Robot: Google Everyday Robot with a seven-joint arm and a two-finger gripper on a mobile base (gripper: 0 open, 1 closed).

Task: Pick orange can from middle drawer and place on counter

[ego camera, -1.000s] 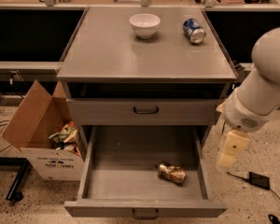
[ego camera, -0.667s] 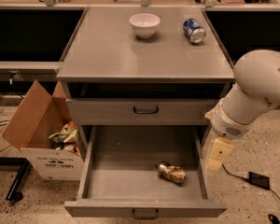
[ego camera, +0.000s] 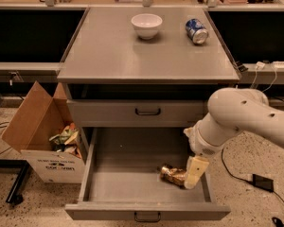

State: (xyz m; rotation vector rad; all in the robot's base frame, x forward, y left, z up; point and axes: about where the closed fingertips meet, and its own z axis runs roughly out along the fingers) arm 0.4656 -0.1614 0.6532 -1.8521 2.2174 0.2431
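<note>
The orange can (ego camera: 172,174) lies on its side, dented, in the tray of the open middle drawer (ego camera: 128,188), towards its right side. My gripper (ego camera: 195,173) hangs from the white arm (ego camera: 236,119) down into the drawer, just right of the can and against its right end. The counter (ego camera: 132,56) is the flat grey top of the cabinet above.
A white bowl (ego camera: 146,25) and a blue and white can (ego camera: 197,30) lying on its side sit at the back of the counter. The upper drawer front (ego camera: 146,111) is shut. An open cardboard box (ego camera: 42,136) with rubbish stands left of the cabinet. Cables lie on the floor at right.
The arm and gripper have moved left and down, from outside the drawer's right wall into the tray beside the orange can. The can has not moved.
</note>
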